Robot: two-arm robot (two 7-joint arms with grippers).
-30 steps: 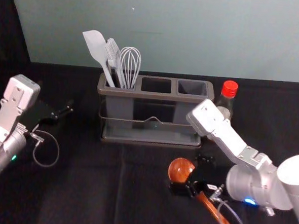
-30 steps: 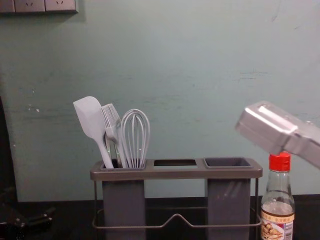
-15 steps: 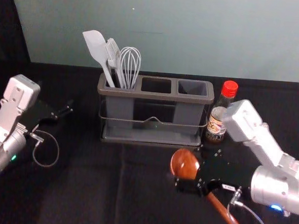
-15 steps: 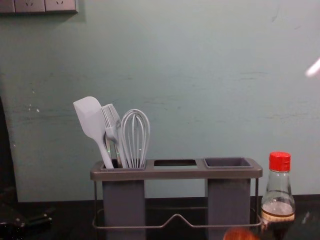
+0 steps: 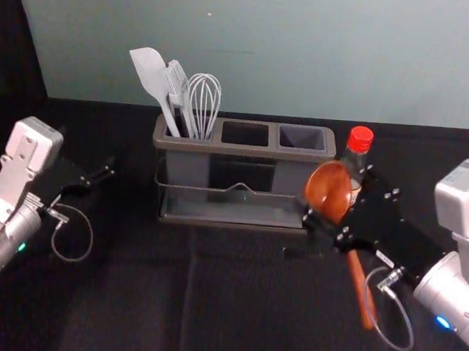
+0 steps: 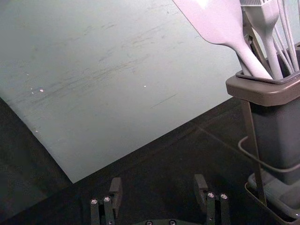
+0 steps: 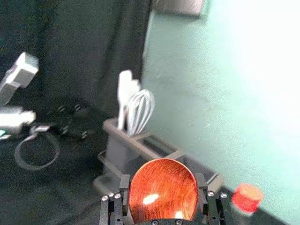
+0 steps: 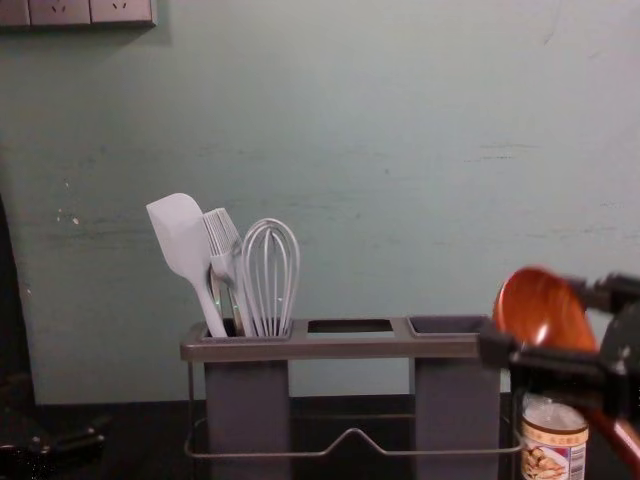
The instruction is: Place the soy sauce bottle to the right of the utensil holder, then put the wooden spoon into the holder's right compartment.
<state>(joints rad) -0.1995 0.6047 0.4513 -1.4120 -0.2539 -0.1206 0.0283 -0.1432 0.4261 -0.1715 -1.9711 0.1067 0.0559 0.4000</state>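
Note:
My right gripper is shut on the wooden spoon near its bowl; the bowl is up and the handle slants down to the right. In the right wrist view the spoon bowl sits between the fingers of the right gripper. The chest view has the spoon just right of the utensil holder, partly covering the soy sauce bottle. That red-capped bottle stands upright beside the holder's right end. My left gripper is parked at the left; in its wrist view the gripper is open.
A white spatula, a brush and a whisk stand in the holder's left compartment. Behind the table rises a pale green wall. A wire rail runs across the holder's front.
The right gripper has lifted the spoon and tilted it more upright, bringing its bowl up and right in front of the bottle. The right arm has risen and turned. The left arm, holder and bottle stayed put.

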